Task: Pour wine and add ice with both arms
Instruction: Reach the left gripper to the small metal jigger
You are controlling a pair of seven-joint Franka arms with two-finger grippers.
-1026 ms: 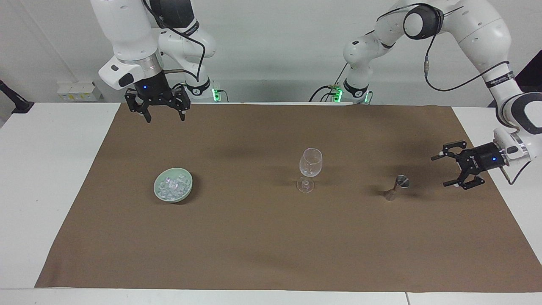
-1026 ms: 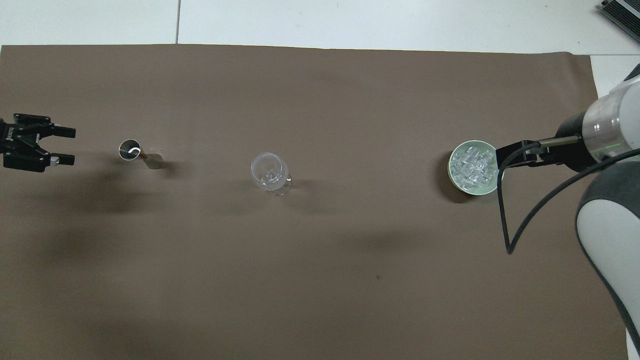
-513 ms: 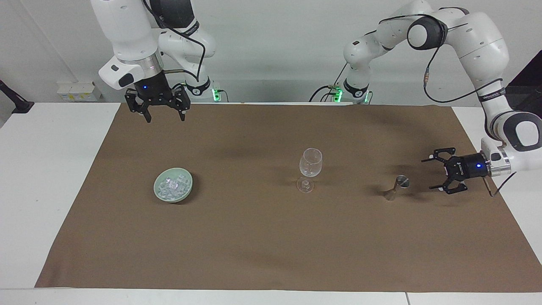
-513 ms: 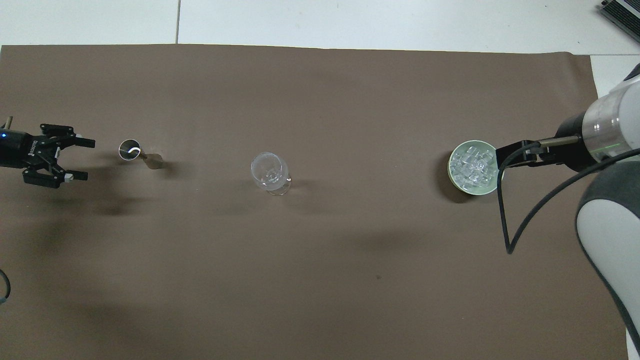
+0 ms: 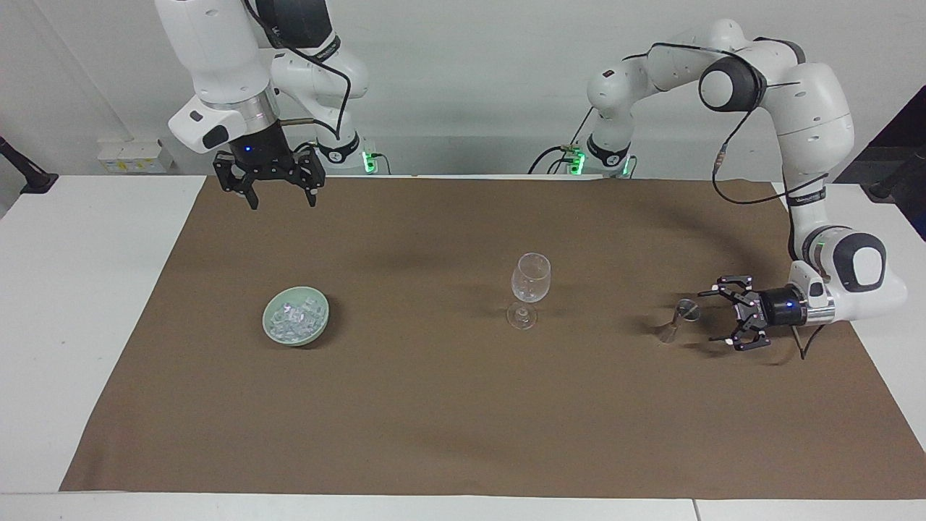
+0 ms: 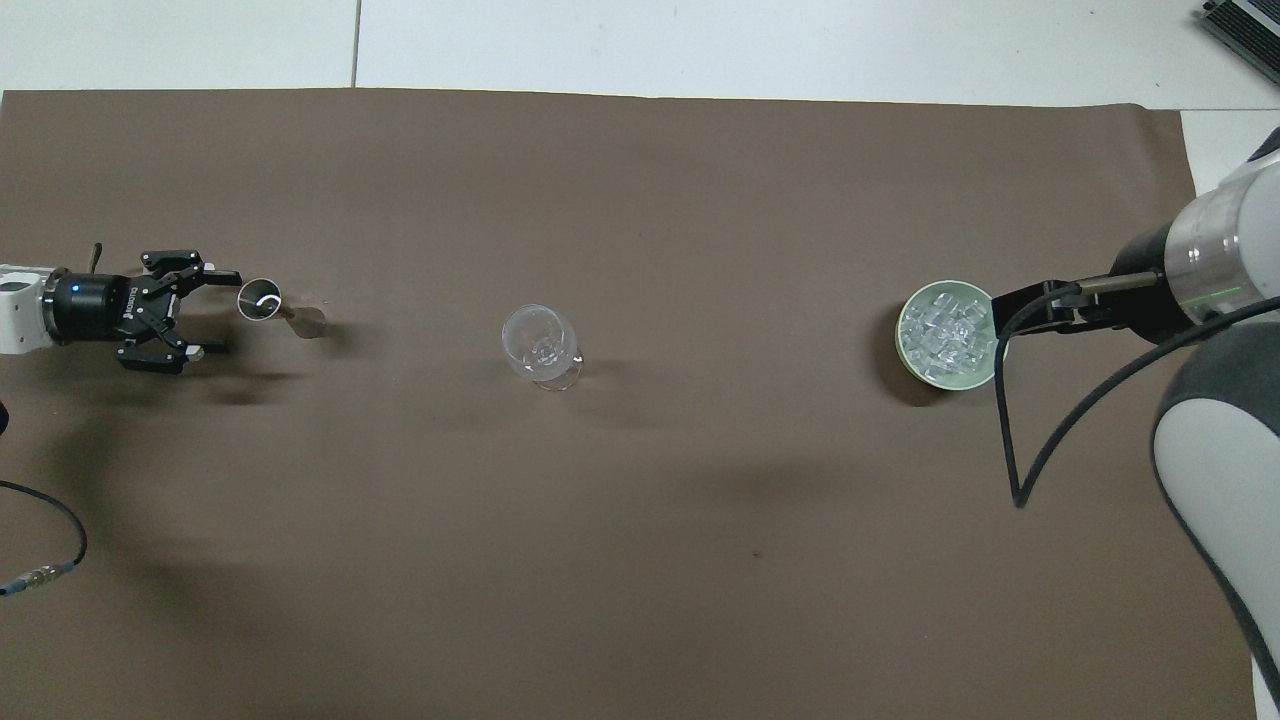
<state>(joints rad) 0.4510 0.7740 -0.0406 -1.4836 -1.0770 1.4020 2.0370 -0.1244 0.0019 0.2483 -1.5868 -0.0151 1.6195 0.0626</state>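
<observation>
A clear stemmed glass stands upright mid-mat. Toward the left arm's end stands a small metal jigger. My left gripper lies level and low beside it, open, fingertips just short of the cup, not touching. Wine is out of view; I cannot tell what the jigger holds. Ice fills a pale green bowl toward the right arm's end. My right gripper hangs open high above the mat, empty, waiting.
A brown mat covers most of the white table. The right arm's black cable loops down beside the bowl in the overhead view. Another cable end lies over the mat at the left arm's end.
My left gripper has swung down and in toward the jigger, still open. The right arm, glass, jigger and bowl have not moved.
</observation>
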